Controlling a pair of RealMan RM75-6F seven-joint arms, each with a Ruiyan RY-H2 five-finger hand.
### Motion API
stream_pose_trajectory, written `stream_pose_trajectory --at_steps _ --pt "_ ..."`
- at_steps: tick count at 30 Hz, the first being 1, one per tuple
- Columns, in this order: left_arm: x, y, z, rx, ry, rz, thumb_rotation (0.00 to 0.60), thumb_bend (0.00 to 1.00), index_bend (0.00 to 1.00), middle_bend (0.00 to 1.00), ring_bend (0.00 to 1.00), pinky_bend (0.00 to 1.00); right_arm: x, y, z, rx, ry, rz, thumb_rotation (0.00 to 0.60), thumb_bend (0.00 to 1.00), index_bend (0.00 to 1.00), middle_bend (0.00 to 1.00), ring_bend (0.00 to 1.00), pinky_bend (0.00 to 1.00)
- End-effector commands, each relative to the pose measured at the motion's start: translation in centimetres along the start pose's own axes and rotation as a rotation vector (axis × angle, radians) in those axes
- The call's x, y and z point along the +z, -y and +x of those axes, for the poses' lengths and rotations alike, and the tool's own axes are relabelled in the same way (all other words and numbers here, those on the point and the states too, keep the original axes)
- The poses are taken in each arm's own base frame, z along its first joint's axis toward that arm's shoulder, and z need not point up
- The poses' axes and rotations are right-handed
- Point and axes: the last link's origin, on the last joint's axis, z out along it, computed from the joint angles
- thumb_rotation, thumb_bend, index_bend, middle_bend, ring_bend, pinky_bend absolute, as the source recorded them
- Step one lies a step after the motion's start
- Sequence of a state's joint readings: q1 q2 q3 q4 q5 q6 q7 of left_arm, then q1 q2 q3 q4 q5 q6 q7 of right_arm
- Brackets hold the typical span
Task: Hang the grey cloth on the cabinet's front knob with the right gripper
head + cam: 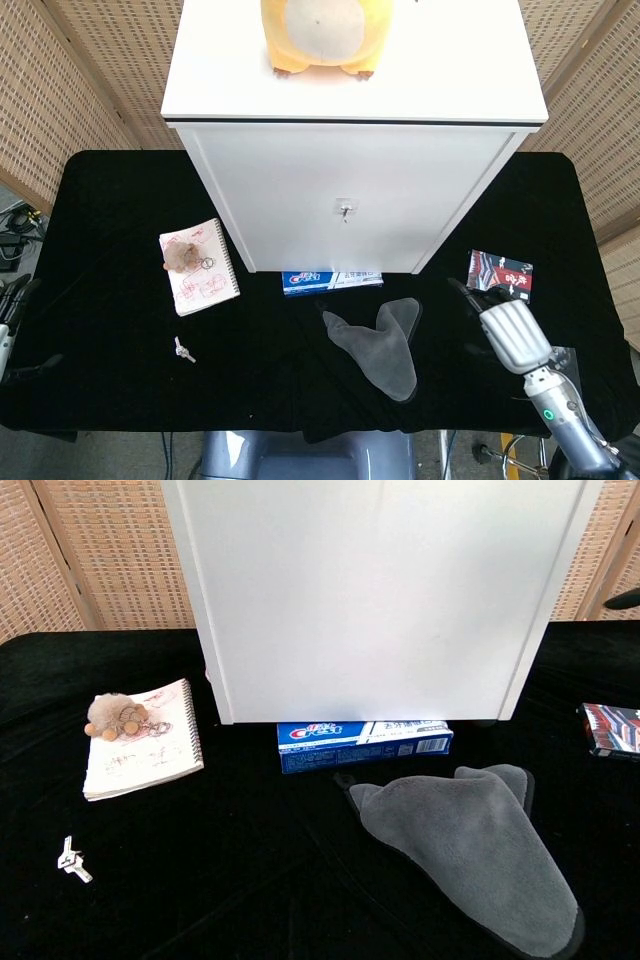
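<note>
The grey cloth (375, 345) lies crumpled flat on the black table in front of the white cabinet (350, 180); the chest view shows the cloth (470, 850) closest to the camera. A small metal knob (344, 209) sticks out of the cabinet's front; the chest view does not show it. My right hand (505, 322) hovers to the right of the cloth, apart from it, fingers stretched toward the upper left and holding nothing. A dark fingertip (625, 600) pokes in at the chest view's right edge. Only a sliver of my left hand (10, 315) shows at the far left edge.
A blue toothpaste box (332, 280) lies against the cabinet's base, just behind the cloth. A red-and-black packet (500, 272) sits just beyond my right hand. At the left are a notebook (198, 266) with a furry keychain (182, 257) and a small metal piece (183, 349). A yellow plush toy (320, 35) tops the cabinet.
</note>
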State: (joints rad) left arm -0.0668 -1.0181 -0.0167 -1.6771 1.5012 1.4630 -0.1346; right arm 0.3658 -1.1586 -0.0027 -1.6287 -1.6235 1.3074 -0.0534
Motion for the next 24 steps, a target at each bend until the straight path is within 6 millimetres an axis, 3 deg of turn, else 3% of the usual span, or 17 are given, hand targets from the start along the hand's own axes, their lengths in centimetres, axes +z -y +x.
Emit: stream_pose_trajectory --at_steps 1,9,17,24 --pt "0.4 0.1 -0.3 0.007 0.013 0.01 0.6 0.0 0.0 0.0 0.0 0.0 5.4 3.4 0.0 0.048 0.165 0.103 0.6 0.0 0.05 0.91 0.95 0.98" --pt "1.1 0.4 -1.1 0.018 0.048 0.032 0.6 0.0 0.0 0.0 0.0 0.0 8.8 8.6 -1.5 0.191 0.361 0.156 0.6 0.0 0.12 0.96 0.99 1.0" --pt "1.4 0.7 -1.2 0.015 0.054 0.049 0.6 0.0 0.0 0.0 0.0 0.0 12.1 11.8 -3.2 0.188 0.441 0.147 0.6 0.0 0.16 0.96 0.99 1.0" --pt "1.7 1.0 -1.3 0.015 0.061 0.058 0.6 0.0 0.0 0.0 0.0 0.0 13.2 14.5 -4.5 0.231 0.536 0.106 0.6 0.0 0.19 0.96 0.99 1.0"
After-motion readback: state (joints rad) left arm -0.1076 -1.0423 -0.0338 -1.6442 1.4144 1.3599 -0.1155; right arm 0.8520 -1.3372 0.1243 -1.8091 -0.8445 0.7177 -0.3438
